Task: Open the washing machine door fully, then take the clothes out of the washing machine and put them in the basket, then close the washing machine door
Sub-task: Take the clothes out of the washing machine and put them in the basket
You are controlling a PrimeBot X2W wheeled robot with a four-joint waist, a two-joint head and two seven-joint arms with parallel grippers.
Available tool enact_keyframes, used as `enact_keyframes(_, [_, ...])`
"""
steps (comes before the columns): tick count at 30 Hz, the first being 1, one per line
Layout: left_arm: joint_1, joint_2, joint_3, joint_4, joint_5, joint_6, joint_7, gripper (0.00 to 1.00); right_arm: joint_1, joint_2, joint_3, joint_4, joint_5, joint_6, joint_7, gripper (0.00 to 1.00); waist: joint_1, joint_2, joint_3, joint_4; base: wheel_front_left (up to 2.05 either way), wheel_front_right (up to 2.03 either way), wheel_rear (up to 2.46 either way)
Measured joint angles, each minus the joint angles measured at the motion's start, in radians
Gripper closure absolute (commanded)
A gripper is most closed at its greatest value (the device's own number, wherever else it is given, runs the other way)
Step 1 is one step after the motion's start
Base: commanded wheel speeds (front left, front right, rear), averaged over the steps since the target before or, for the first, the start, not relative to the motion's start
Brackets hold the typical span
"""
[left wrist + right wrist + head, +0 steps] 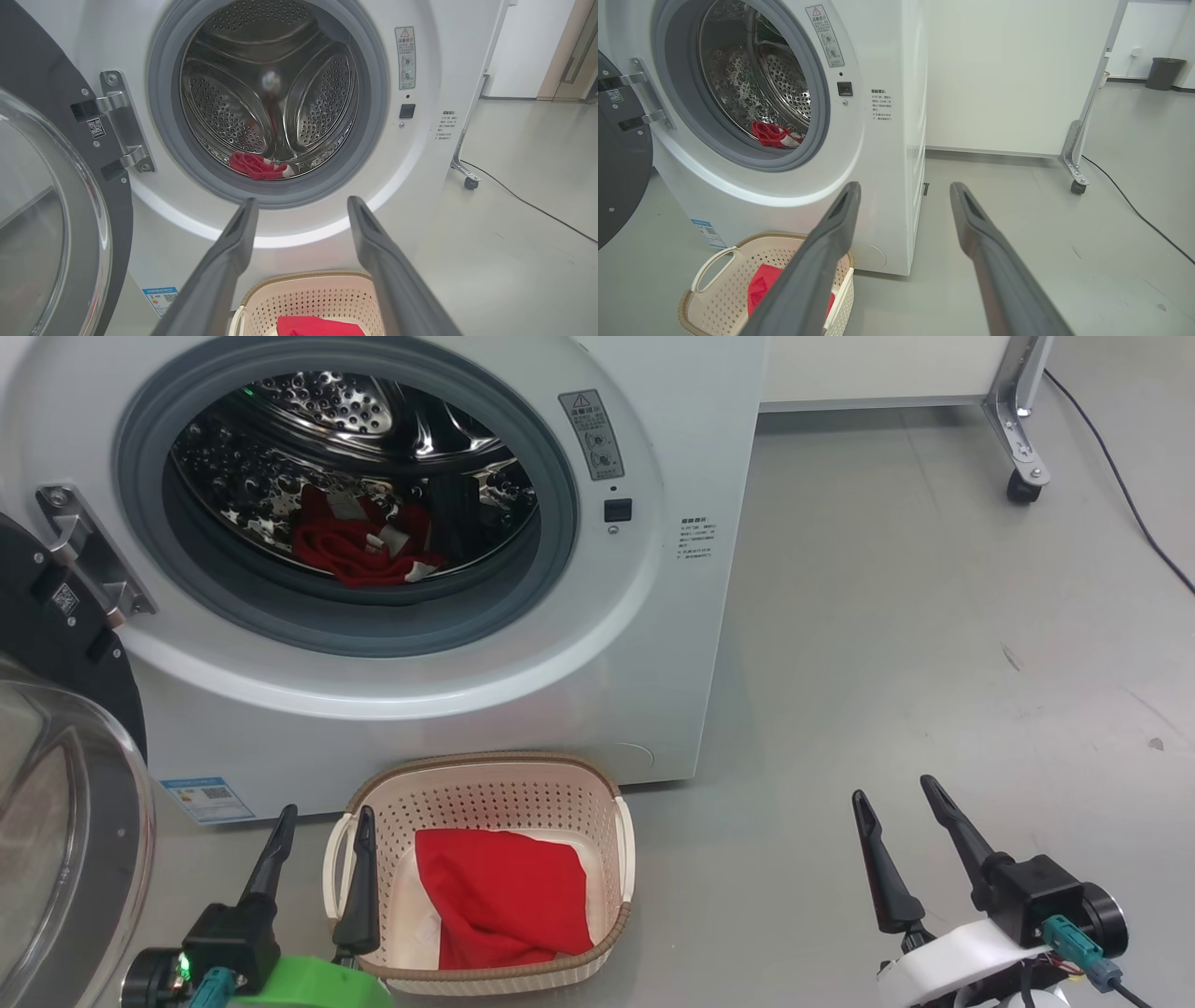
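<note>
Washing machine door (42,672) stands swung open, far left. Left gripper (327,812) spread wide, empty, one finger crossing basket (485,767) left handle in head view; plain red garment (504,896) lies in basket just right of it. Red-and-white garment (359,549) sits in drum (355,420), well apart from both grippers. Right gripper (892,789) spread, empty, over floor (934,616), well right of basket.

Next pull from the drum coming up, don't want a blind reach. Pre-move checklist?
1. The washing machine door is swung clear of the drum mouth: ok.
2. The white-trimmed red garment is in view on the drum floor: ok.
3. The left gripper has its fingers apart and is empty: ok.
4. The right gripper has its fingers apart and is empty: ok.
5. The basket sits below the mouth, with room beside the plain red garment: ok.
6. More clothes under that garment: cannot tell.
</note>
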Motion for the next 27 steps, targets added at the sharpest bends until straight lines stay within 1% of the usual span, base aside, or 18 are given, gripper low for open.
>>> enact_keyframes(3, [0.006, 0.0, -0.002, -0.011, 0.0, 0.008, 0.0, 0.0, 0.0, 0.0, 0.001, -0.004, 0.0, 0.0, 0.005, 0.0, 0.0, 0.0, 0.001, 0.001, 0.0, 0.0, 0.0])
enact_keyframes(17, [0.017, 0.0, -0.008, -0.058, 0.0, 0.021, 0.018, 0.0, 0.001, -0.001, 0.005, -0.026, 0.0, -0.006, 0.014, 0.0, 0.0, 0.0, 0.011, 0.003, 0.0, 0.0, 0.0])
enact_keyframes(27, [-0.01, 0.0, -0.005, -0.05, -0.006, 0.025, 0.038, 0.0, -0.002, 0.0, 0.032, -0.064, 0.0, -0.005, 0.026, 0.0, 0.0, 0.0, 0.058, -0.02, 0.0, 0.0, 0.0])
